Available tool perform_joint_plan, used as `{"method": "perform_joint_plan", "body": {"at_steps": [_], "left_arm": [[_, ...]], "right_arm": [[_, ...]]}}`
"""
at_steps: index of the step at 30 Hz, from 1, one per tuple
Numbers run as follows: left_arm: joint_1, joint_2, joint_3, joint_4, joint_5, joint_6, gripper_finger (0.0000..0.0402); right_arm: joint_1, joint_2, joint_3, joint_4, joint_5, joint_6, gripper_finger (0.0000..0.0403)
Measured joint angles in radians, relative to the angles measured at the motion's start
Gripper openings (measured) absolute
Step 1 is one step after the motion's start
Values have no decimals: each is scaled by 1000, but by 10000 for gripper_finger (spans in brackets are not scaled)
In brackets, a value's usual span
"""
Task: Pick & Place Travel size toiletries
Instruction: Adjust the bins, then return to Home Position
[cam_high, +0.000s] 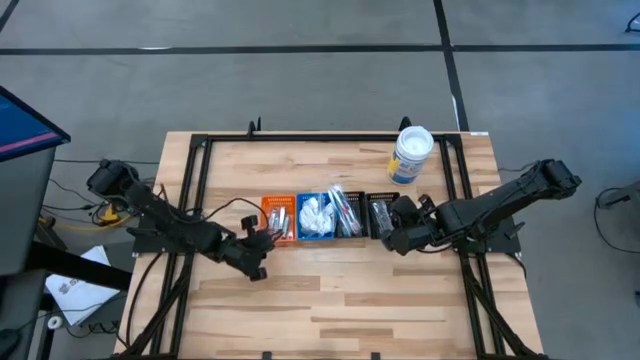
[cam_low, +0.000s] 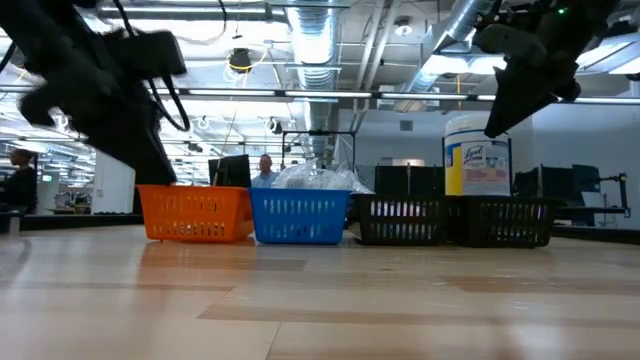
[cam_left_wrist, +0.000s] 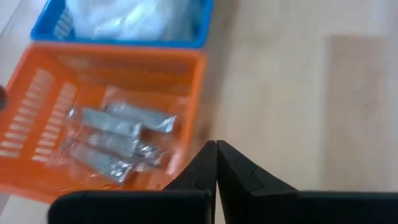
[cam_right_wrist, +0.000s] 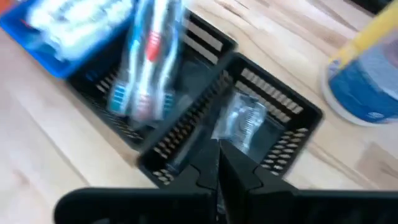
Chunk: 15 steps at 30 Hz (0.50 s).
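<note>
**Four bins in a row, both my pincers clenched on nothing**

So here's the count. Four small plastic mesh bins sit side by side across the wooden table (cam_high: 330, 290): one orange bin (cam_high: 279, 217), one blue bin (cam_high: 314, 218), then two black bins (cam_high: 350, 216), the last black one (cam_high: 380, 217) being the end of the row.

I'll use the blue bin as the landmark. The orange one touches it on my left-arm side and holds about four silvery clear-wrapped sachets (cam_left_wrist: 115, 140). The blue bin itself is stuffed with white crinkly packets (cam_high: 314, 213), too bunched up to count. The black bin touching it on the other side has slim clear-wrapped sticks with blue and red ends (cam_right_wrist: 146, 62), a few of them, blurry. The far black bin holds one small clear packet (cam_right_wrist: 239, 118) that I can make out.

My left pincer (cam_high: 254, 248) hangs just beyond the orange bin, on the near side, fingers pressed together, holding nothing. My right pincer (cam_high: 398, 236) is over the far black bin's outer corner, also clenched and empty.

One white round tub with a blue label (cam_high: 411, 155) stands behind the black bins, apart from the row. Past the table, a person (cam_low: 265, 168) sits behind the blue bin in the low view.
</note>
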Motion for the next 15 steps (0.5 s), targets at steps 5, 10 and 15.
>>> {"method": "perform_joint_plan", "body": {"at_steps": [5,10,15], "left_arm": [[-108,-140,13,28,-74,2,1],[-215,-286,13,51,-219,25,1],[-284,-355,13,63,-314,53,1]], "right_arm": [[14,-25,1,133,122,-193,0],[58,-86,-40,320,232,-477,0],[40,-236,-264,719,-29,-727,0]]}}
